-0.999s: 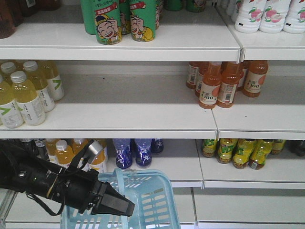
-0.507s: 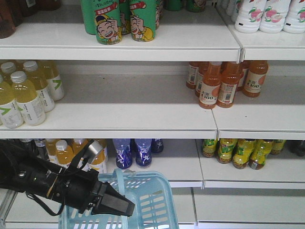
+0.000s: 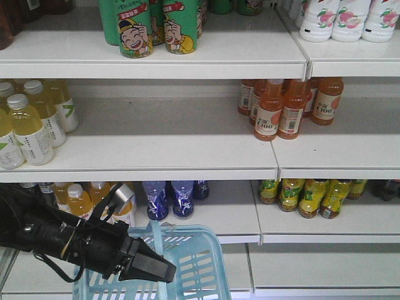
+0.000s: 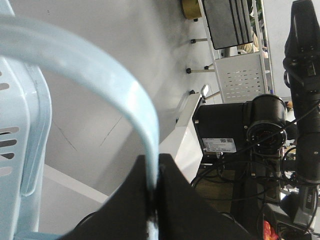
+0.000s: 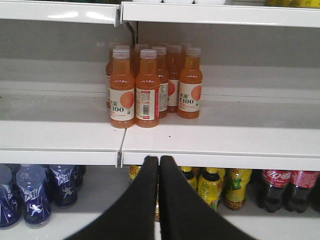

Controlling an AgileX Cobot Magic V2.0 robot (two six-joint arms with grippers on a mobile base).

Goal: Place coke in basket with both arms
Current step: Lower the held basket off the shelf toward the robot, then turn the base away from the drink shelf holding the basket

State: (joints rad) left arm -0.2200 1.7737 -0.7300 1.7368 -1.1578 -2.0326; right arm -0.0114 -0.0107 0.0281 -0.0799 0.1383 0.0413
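The middle shelf (image 3: 162, 140) is bare across its centre, so I have a wide lane between the yellow bottles (image 3: 28, 122) on the left and the orange bottles (image 3: 281, 109) on the right. Low down, the basket (image 3: 194, 262), its handle pinched in my left claw (image 3: 169, 273), fills the space before the lower shelf (image 3: 234, 212). My right claw (image 5: 159, 165), fingers pressed together, faces the orange cluster, and bare shelf lies on both sides of it.

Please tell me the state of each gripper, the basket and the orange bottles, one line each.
left gripper: shut on the basket handle
right gripper: shut, holding nothing
basket: upright, held by its handle
orange bottles: upright, capped, on the shelf
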